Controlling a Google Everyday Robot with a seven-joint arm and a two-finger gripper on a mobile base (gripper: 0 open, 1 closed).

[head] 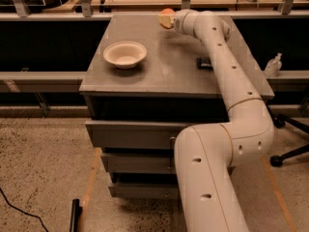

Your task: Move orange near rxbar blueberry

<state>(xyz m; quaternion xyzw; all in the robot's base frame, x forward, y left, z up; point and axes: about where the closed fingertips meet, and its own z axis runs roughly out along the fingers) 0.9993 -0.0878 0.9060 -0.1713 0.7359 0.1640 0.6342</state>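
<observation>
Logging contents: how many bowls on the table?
1: the white bowl, left half of the table. The tool is at the far edge by the orange; the arm may hide more.
</observation>
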